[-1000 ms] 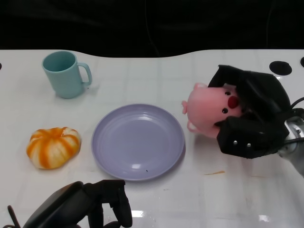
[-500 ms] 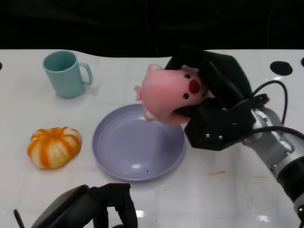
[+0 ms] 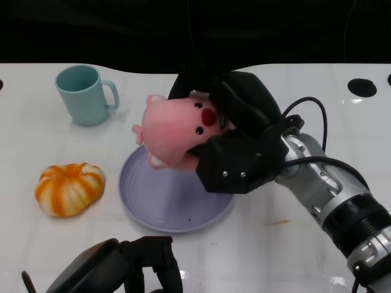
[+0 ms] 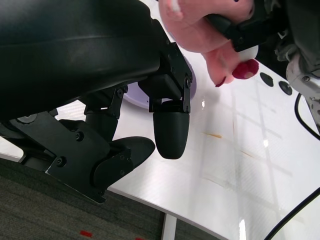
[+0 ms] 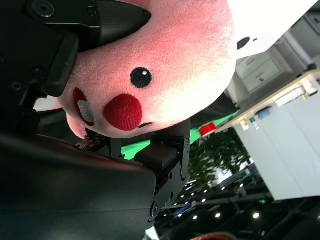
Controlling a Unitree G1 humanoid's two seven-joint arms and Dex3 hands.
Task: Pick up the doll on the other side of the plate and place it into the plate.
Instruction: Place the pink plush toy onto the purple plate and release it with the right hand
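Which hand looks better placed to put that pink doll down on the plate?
The right hand: it already holds the pink doll above the purple plate. The left hand sits near the table's front edge, holding nothing.

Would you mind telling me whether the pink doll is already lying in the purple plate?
No, the right hand holds the pink doll in the air above the purple plate, whose surface is bare.

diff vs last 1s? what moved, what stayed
The right robot hand, gripping the pink doll throughout, lifted it off the table beside the plate and carried it toward the robot's left; it now hangs over the plate, not yet released. The left robot hand barely shifted. The mug, pumpkin and plate stayed put.
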